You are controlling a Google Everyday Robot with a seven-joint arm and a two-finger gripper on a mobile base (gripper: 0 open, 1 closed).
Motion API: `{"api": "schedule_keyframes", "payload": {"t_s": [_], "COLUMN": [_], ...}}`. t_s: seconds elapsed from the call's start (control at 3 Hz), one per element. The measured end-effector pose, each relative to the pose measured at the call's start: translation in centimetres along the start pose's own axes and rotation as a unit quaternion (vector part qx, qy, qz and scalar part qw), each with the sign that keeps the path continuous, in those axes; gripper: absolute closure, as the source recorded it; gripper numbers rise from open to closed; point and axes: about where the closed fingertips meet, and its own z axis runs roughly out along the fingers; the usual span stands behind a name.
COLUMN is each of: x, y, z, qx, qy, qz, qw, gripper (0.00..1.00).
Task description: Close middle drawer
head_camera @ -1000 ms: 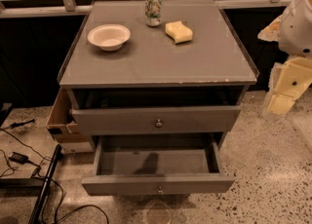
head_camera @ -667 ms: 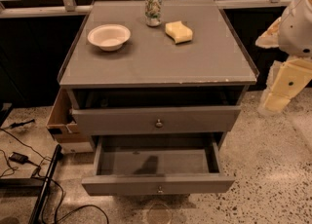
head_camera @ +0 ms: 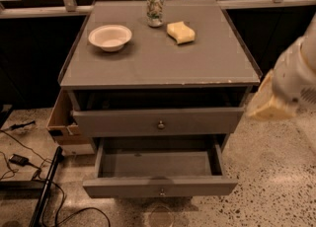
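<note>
The grey counter (head_camera: 158, 63) stands centre. Its middle drawer (head_camera: 160, 186) sits pulled far out toward the near side. My claw (head_camera: 269, 105) hangs right of the counter, apart from it; spread or pressed together, I cannot tell.

The one camera is looking steeply down at the cabinet (head_camera: 158, 65) from its front, fairly near; the gripper (head_camera: 269, 104), seemingly nearer the lens, is hanging at the frame's mid-right.
</note>
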Motion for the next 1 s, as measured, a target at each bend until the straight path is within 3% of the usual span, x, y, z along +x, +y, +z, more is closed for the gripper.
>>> {"api": "schedule_keyframes", "payload": {"t_s": [0.33,0.67,1.0], "x": [2.6,6.7,6.7], "y": [3.1,7.4,7.4], "z": [6.5,15.4,15.3], "qx": [-0.027,-0.094,-0.093], "qy": [-0.036,-0.075,-0.075], "qz": [0.027,0.065,0.065], "qw": [0.9986,0.9906,0.9908], "gripper": [0.94,1.00,1.00]}}
